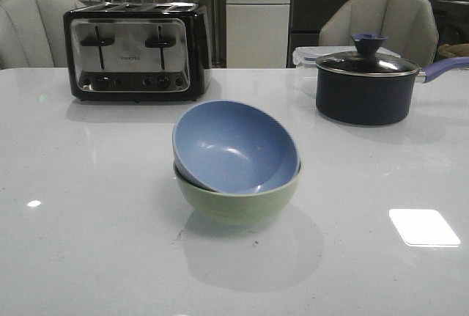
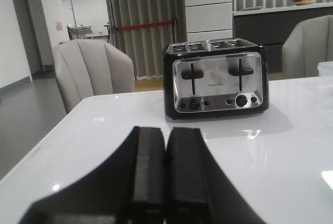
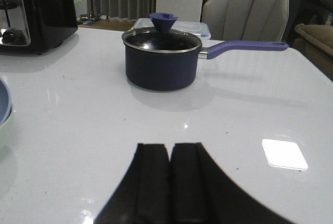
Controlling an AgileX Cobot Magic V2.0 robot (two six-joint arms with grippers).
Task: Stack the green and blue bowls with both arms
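On the worktop (image 1: 88,206), front view: blue bowl (image 1: 234,147) sits tilted inside green bowl (image 1: 238,200), between toaster (image 1: 135,52) and saucepan (image 1: 366,85).
Left wrist view: left claw (image 2: 165,177) closed, empty, facing the toaster.
Right wrist view: right claw (image 3: 170,182) closed, empty; saucepan ahead.

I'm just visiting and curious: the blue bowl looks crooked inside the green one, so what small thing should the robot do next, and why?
Probably nudge the blue bowl level. It sits tilted in the green bowl, not fully nested. Both the left gripper and right gripper are shut, empty and away from the bowls.
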